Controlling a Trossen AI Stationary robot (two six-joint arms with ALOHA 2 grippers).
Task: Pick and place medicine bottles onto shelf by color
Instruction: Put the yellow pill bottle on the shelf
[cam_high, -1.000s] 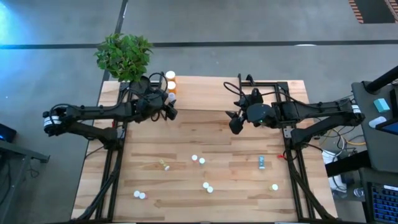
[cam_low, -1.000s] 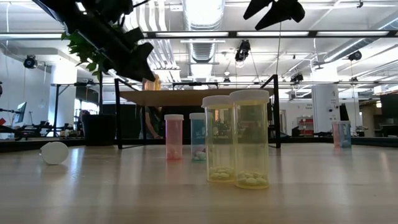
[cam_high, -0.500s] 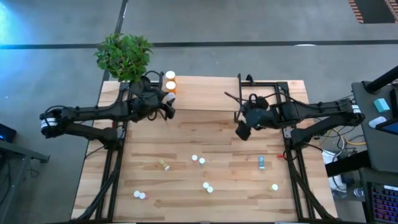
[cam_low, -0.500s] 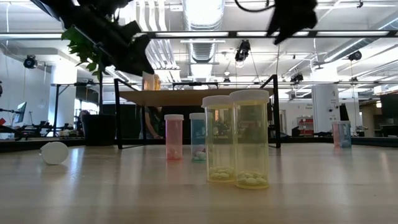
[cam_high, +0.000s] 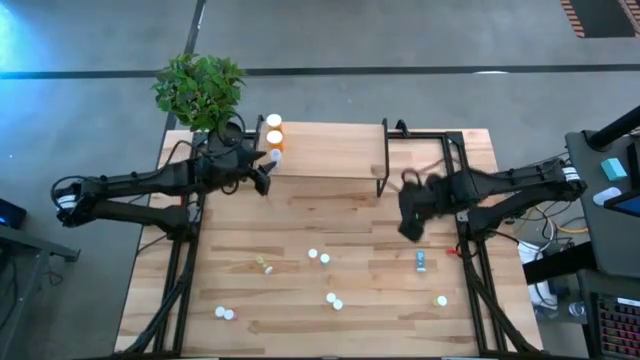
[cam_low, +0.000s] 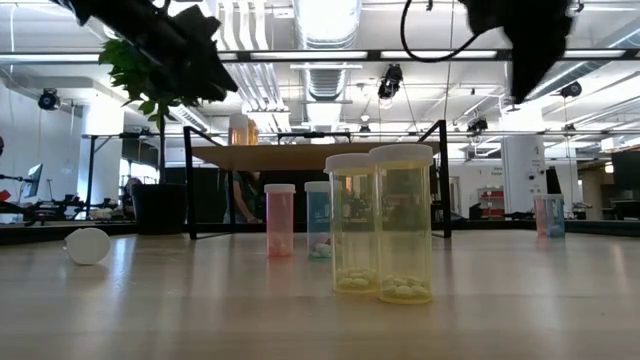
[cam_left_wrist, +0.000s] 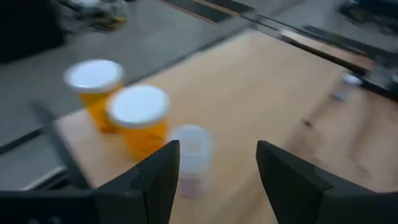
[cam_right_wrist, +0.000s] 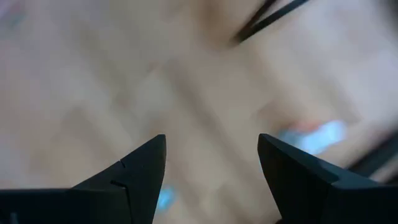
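The right wrist view is smeared; the right gripper (cam_right_wrist: 211, 180), its fingers spread wide with nothing between them, and a pale blue streak on the tabletop (cam_right_wrist: 93, 93) can be made out there. In the high view the right gripper (cam_high: 408, 226) is a dark blur over the table at about 3 o'clock from the table's centre, just in front of the shelf (cam_high: 330, 150).

The left gripper (cam_high: 262, 180) sits at about 10 o'clock, at the shelf's left end. Its fingers stand wide apart and empty — in the left wrist view the left gripper (cam_left_wrist: 217, 180) frames a small white bottle (cam_left_wrist: 189, 158) standing upright just beyond the fingertips. Two orange bottles (cam_left_wrist: 140, 121) with white caps stand upright beside it on the shelf board, close together. A potted plant (cam_high: 200, 88) stands at the table's far left corner.

On the open tabletop, most loose bottles stand upright, long axis vertical, so the high view shows only white caps (cam_high: 318, 256). A blue bottle (cam_high: 421, 261) at about 4 o'clock lies on its side, long axis running from 12 to 6 o'clock. A yellow bottle (cam_high: 264, 265) near 7 o'clock also lies tipped.

In the low view two yellow bottles (cam_low: 400, 222) stand upright and touching, partly hiding a blue one; a pink bottle (cam_low: 279, 220) stands to their left — a white cap (cam_low: 87, 245) faces the camera at far left.
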